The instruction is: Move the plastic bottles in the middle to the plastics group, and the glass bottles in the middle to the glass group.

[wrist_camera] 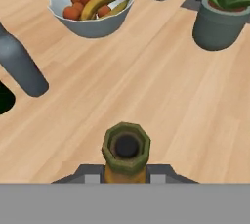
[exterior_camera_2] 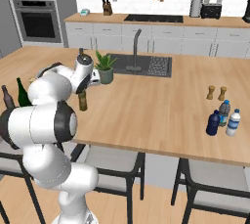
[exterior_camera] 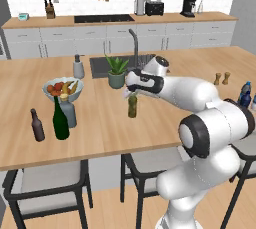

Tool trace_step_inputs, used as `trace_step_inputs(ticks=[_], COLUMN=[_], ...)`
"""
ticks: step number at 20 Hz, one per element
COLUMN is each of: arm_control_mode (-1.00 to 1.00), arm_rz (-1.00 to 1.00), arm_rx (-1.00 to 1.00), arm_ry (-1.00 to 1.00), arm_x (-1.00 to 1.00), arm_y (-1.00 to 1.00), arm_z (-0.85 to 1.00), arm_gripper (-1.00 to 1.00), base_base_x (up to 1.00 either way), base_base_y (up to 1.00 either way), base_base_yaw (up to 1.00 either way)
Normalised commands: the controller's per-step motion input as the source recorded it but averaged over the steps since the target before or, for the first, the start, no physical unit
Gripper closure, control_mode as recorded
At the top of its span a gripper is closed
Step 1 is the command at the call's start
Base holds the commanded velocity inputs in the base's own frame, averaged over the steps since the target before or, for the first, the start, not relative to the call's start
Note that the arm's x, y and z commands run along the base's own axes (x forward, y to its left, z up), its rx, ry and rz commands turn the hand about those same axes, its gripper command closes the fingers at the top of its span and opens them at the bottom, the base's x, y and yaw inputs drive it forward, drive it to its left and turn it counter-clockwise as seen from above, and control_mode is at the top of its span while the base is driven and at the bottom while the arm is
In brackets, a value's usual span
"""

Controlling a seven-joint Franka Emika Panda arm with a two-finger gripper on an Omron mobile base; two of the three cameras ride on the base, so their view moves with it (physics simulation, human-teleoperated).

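Pinched around the neck of the beer bottle [exterior_camera: 132, 106], the gripper [exterior_camera: 133, 93] is seen mid-counter, just in front of the potted plant [exterior_camera: 117, 70]; bare counter [exterior_camera: 165, 123] is left open toward the near edge and to the right; the wine bottle [exterior_camera: 60, 120], flask [exterior_camera: 69, 111] and brown bottle [exterior_camera: 37, 125] are grouped at the left, beside the fruit bowl [exterior_camera: 63, 89]; the navy bottle [exterior_camera_2: 213, 123] is stood with the water bottles far right, near the edge.
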Motion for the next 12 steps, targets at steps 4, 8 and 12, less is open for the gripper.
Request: trace_step_inputs(ticks=[4, 8, 12], arm_control_mode=[-1.00, -1.00, -1.00], arm_rz=[0.22, 0.24, 0.24], arm_rx=[0.00, 0.00, 0.01], arm_ry=[0.00, 0.00, 0.00], arm_x=[0.00, 0.00, 0.00], arm_y=[0.83, 0.79, 0.69], arm_z=[-0.31, -0.18, -0.09], arm_gripper=[1.00, 1.00, 1.00], base_base_x=[0.00, 0.00, 0.00], base_base_y=[0.00, 0.00, 0.00], base_base_yaw=[0.00, 0.00, 0.00])
